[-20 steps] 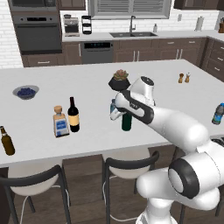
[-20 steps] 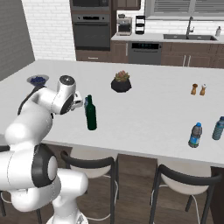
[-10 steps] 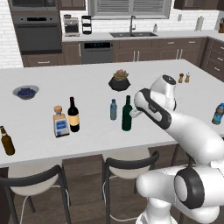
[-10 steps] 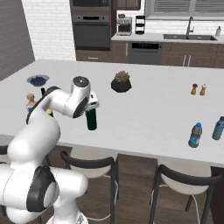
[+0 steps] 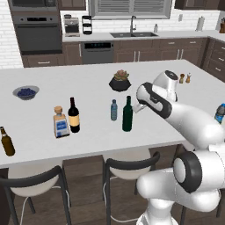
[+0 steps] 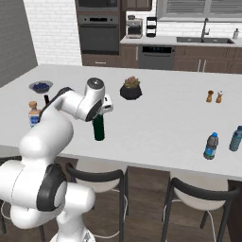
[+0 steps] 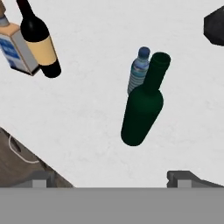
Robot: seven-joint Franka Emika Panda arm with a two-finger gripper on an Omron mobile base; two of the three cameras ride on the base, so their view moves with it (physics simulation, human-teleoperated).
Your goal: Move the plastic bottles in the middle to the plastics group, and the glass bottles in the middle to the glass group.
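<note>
The dark green wine bottle [image 7: 142, 109] stands upright on the white island counter [image 7: 87, 113], with the small pale-blue water bottle [image 7: 139, 72] right behind it. My gripper [image 7: 111, 178] hangs open above and to the side of both, holding nothing. The black wine bottle with a cream label [image 7: 39, 43] stands further left, next to the square blue-labelled bottle [image 7: 15, 50]. In the left base view the green bottle [image 5: 127, 115], water bottle [image 5: 114, 110], black bottle [image 5: 74, 115], square bottle [image 5: 60, 123] and brown beer bottle [image 5: 6, 141] line the front of the counter. A blue bottle with a dark band [image 6: 211, 145] stands at the far right.
A dark plant pot [image 5: 120, 81] sits behind the middle bottles, a blue bowl [image 5: 26, 92] at the back left, and salt and pepper shakers [image 5: 184, 78] at the back right. A paler blue bottle [image 6: 235, 138] stands by the banded one. Stools line the counter's front edge.
My arm has swung to the right, carrying the hand away from above the middle bottles to the green bottle's right. The jaws stayed open. No bottle moved.
</note>
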